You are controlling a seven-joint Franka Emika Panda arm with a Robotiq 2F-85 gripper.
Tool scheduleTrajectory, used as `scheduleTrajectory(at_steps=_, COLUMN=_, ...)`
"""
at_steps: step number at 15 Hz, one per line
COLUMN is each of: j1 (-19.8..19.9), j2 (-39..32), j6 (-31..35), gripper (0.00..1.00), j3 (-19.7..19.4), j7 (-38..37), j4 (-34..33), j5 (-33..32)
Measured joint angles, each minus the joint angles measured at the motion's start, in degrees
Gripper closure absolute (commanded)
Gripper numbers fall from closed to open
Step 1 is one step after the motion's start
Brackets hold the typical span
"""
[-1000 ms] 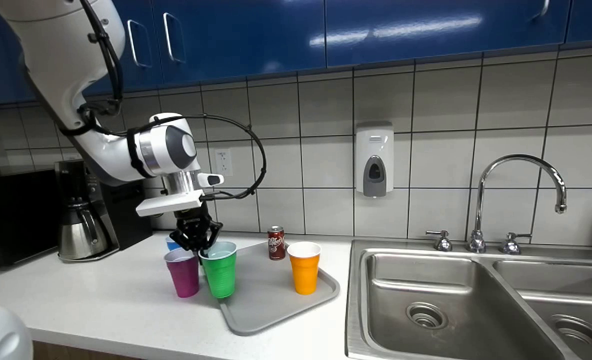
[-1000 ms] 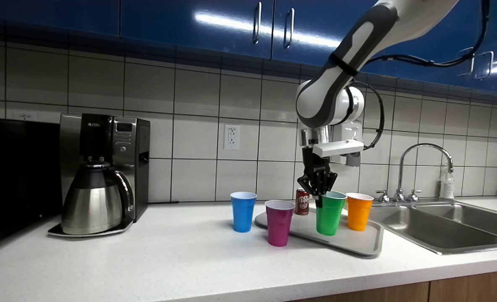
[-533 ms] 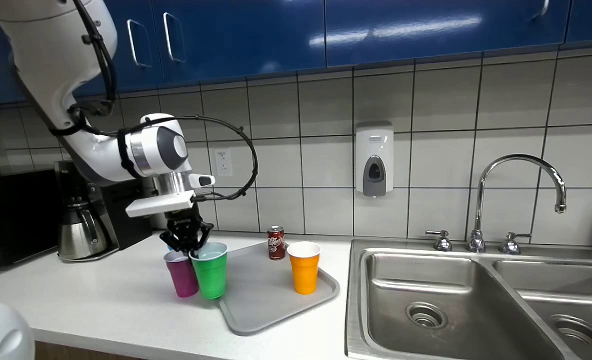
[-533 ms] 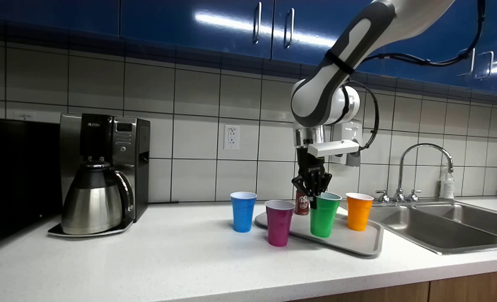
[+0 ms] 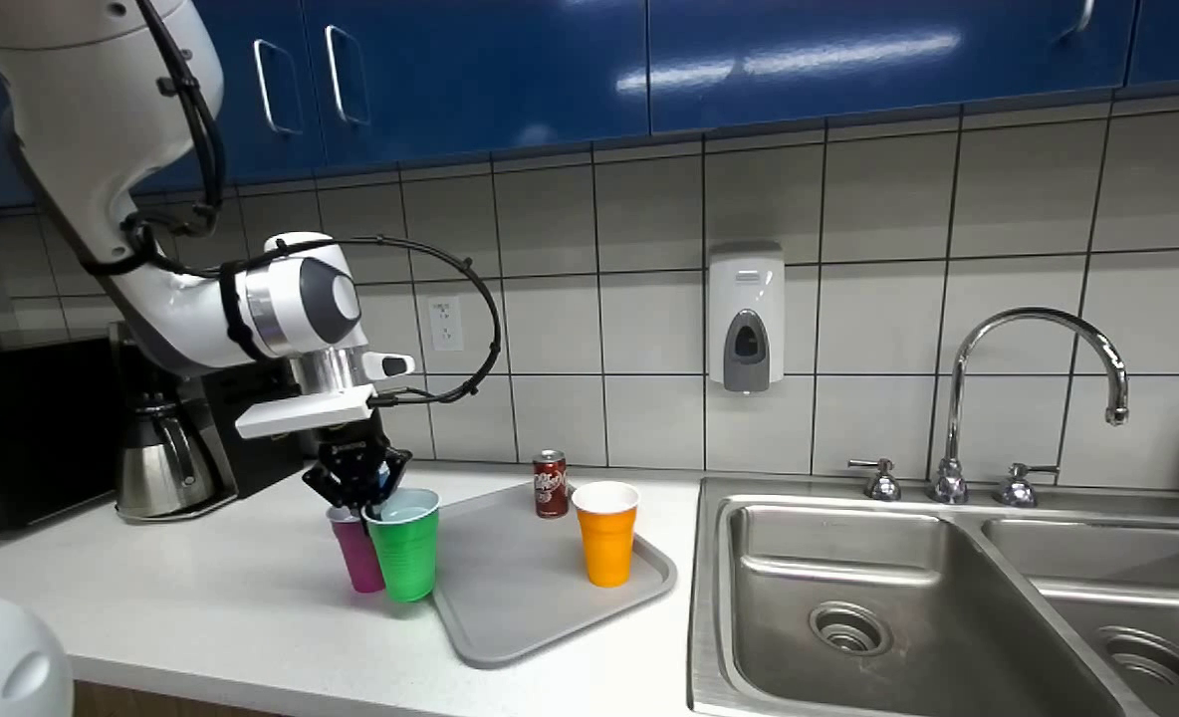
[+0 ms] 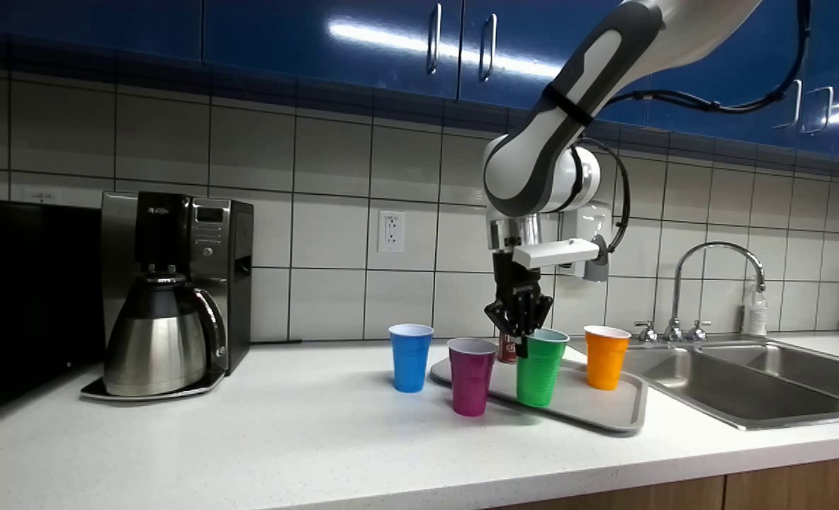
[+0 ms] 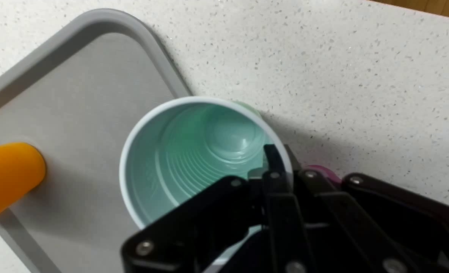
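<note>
Green cup (image 5: 407, 553): we find its rim pinched by the gripper (image 7: 283, 158), just beside the tray's (image 5: 520, 597) edge (base resting or lifted, we cannot tell). One-sided hold; we judge a swing could knock over the purple cup (image 6: 470, 382) close by.
</note>
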State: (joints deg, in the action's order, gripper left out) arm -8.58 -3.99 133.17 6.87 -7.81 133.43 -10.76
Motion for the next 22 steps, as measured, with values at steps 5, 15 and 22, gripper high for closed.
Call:
scheduleTrajectory(at_steps=5, j1=-0.6, j2=-0.6, j6=0.0, gripper=0.99, j3=0.3, j7=0.2, j4=0.1, j5=0.2)
scheduleTrajectory(at_steps=15, j1=-0.9, j2=-2.0, j6=0.0, gripper=0.99, j3=0.8, j7=0.3, j4=0.1, j5=0.3)
scheduleTrajectory(at_steps=22, j1=-1.2, j2=-2.5, j6=0.0, gripper=0.52, j3=0.8, j7=0.3, j4=0.1, j5=0.3)
